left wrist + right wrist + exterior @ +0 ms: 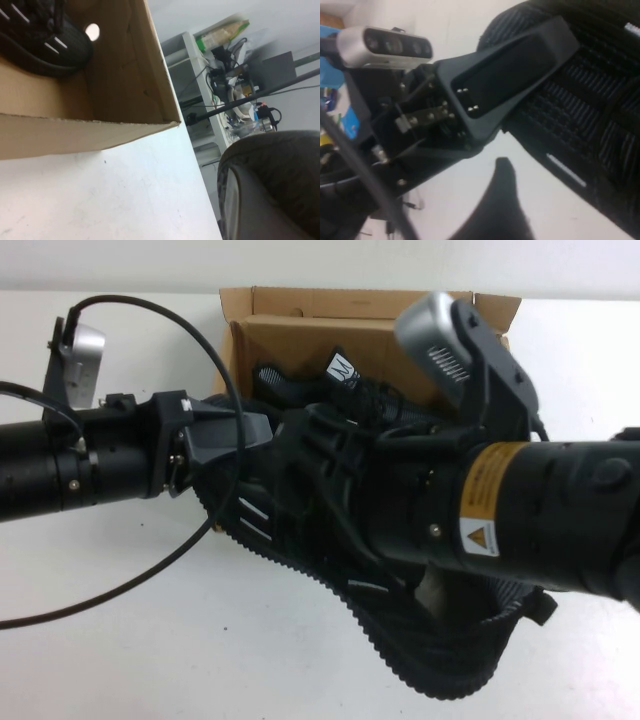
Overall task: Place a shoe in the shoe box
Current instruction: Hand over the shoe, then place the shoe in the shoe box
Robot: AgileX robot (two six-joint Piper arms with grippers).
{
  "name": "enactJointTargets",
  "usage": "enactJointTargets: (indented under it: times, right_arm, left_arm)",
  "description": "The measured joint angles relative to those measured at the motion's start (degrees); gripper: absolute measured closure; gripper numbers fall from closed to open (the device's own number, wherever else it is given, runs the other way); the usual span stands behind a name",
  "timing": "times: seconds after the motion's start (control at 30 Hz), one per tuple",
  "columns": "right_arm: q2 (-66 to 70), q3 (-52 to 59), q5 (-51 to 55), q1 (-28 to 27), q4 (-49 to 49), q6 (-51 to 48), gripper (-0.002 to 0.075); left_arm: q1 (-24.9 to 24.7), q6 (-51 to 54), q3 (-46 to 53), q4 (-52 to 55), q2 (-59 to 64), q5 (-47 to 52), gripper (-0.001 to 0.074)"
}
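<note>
The brown shoe box [290, 340] stands open at the back of the table, with one black sneaker [300, 380] inside, its white tongue label showing. The second black shoe [290, 510], with white dashes and a knobbly sole, is raised in front of the box. My left gripper [250, 430] reaches in from the left and is shut on this shoe; the right wrist view shows it [515, 70] lying against the shoe [590, 115]. My right gripper [535, 195] is beside the shoe, above the table; in the high view it is hidden under its arm [540, 510]. The left wrist view shows the box [130, 65], the boxed sneaker [45, 40] and the held shoe [275, 185].
The white table [150, 640] runs in front and to the left. A black cable [200, 540] loops from the left arm down over the table. Cluttered shelves [235, 75] stand beyond the table's edge in the left wrist view.
</note>
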Motion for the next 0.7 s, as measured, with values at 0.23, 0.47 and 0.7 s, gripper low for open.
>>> enactJointTargets:
  times: [0.23, 0.47, 0.7]
  right_arm:
    - [0.9, 0.5, -0.3, -0.7, -0.9, 0.0, 0.0522]
    - [0.9, 0.5, -2.7, -1.0, -0.9, 0.0, 0.0714]
    - [0.9, 0.5, -4.4, -1.0, -0.5, 0.0, 0.0718]
  left_arm:
    - [0.4, 0.8, -0.1, -0.1, 0.0, -0.4, 0.0591]
    - [0.9, 0.9, -0.3, -1.5, 0.0, 0.8, 0.0499]
    - [0.9, 0.5, -0.3, -1.8, 0.0, 3.3, 0.0090]
